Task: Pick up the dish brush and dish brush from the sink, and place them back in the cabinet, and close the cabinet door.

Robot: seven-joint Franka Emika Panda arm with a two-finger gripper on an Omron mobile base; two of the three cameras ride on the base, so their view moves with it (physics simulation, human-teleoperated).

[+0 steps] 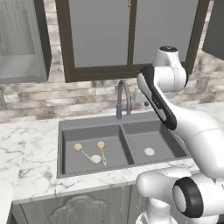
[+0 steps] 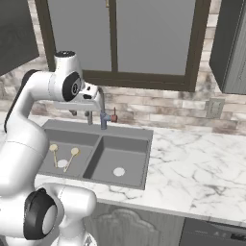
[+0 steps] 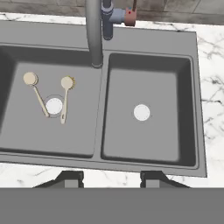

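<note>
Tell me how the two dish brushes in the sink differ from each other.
In the hand view, the left dish brush slants, its handle running down to the right past the edge of the white drain disc; the right dish brush lies nearly straight, its handle passing the disc's other side. The left brush's head sits farther from the tap; the right's is nearer.

Both lie flat in the left basin of the sink, alike in size, with cream heads and wooden handles.

No legible text, labels, brands or numbers were found in any view (all rendered faces were plain).
</note>
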